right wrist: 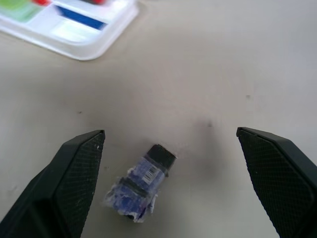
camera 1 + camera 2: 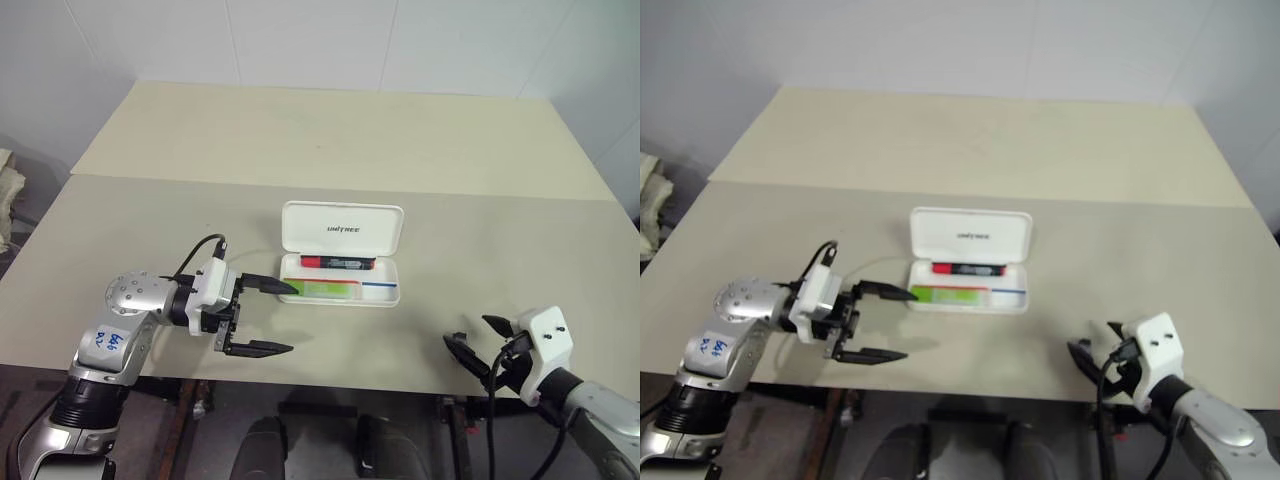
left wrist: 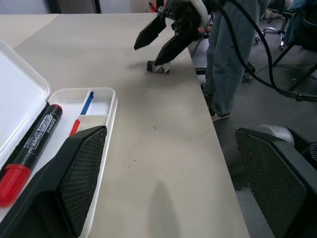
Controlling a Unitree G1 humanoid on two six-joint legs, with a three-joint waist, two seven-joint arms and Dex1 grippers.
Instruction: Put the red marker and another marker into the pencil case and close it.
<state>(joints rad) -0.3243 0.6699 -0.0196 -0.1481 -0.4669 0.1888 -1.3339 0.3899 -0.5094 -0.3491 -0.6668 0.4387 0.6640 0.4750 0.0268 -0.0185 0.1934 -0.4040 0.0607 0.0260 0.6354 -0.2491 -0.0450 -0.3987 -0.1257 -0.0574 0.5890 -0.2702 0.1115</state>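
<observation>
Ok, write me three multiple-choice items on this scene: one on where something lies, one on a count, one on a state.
1. Where does the red marker lie?
A. Inside the pencil case
B. On the table beside the case
C. Between the right gripper's fingers

2. How many markers are in the case?
A. None
B. One
C. Two

3. How is the case's lid?
A. Shut
B. Standing open
C. Taken off and lying apart

Answers:
1 A: the red marker rests in the tray, along the side by the lid.
2 B: only the red marker lies in it.
3 B: the lid stands up behind the tray, its lettering showing, while the left gripper and right gripper hang open.
</observation>
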